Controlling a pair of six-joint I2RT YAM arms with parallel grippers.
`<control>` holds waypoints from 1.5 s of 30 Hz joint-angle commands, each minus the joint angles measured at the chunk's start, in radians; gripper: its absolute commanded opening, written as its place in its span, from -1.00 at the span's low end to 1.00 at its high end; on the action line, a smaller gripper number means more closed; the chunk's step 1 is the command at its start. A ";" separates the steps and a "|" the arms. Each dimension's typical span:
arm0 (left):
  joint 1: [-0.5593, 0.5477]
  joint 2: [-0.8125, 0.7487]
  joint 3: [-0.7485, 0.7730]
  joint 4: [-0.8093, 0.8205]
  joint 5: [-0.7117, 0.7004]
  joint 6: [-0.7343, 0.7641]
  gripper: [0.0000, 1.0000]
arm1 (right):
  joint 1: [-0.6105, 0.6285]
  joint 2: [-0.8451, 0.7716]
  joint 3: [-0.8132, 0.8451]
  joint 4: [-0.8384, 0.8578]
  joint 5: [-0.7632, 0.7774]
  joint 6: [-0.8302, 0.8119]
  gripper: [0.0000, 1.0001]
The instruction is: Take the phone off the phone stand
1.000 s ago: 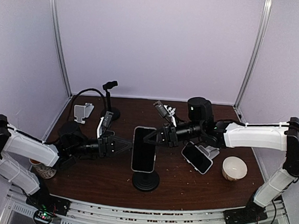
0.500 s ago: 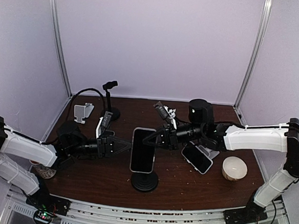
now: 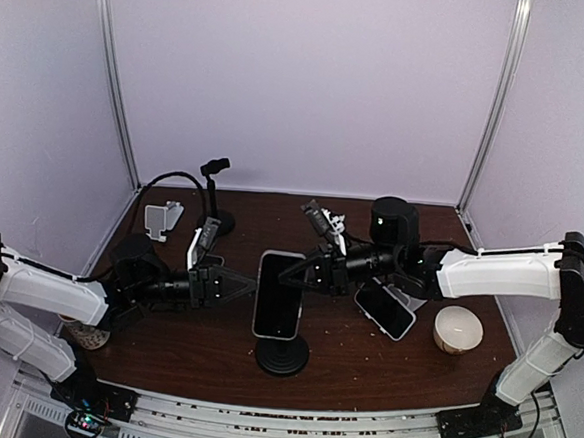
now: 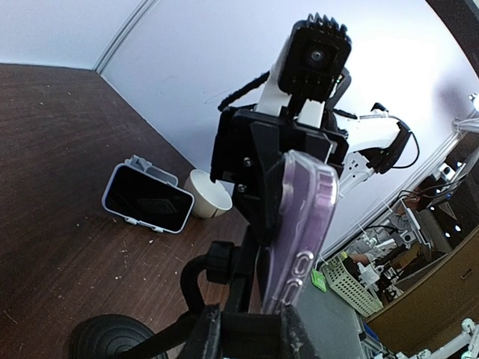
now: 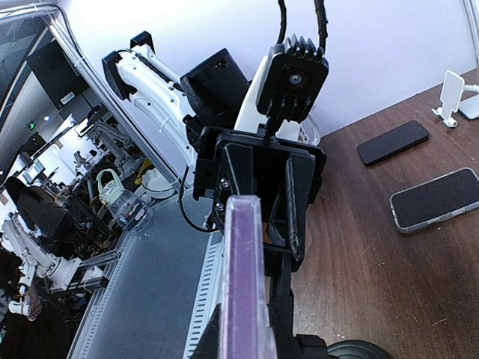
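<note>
A phone (image 3: 279,294) in a clear purple case stands upright on the black phone stand (image 3: 282,356), whose round base sits at the table's front middle. My left gripper (image 3: 252,289) reaches in from the left and is shut on the stand's holder behind the phone. Its fingers (image 4: 202,336) show at the bottom of the left wrist view. My right gripper (image 3: 290,271) comes from the right and is shut on the phone's upper right edge (image 5: 243,284). The stand's neck is mostly hidden behind the phone.
A second phone (image 3: 384,308) leans on a white holder right of the stand, beside a white bowl (image 3: 457,329). At the back left are an empty white holder (image 3: 160,220) and a black clamp stand (image 3: 214,189). A cup (image 3: 83,335) sits at the front left.
The phone, its stand and both grippers have shifted slightly to the left. Both grips are unchanged.
</note>
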 commanded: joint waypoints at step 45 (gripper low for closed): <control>0.209 -0.071 0.041 -0.448 -0.299 0.137 -1.00 | 0.134 -0.051 0.197 -0.564 -0.319 -0.461 -1.00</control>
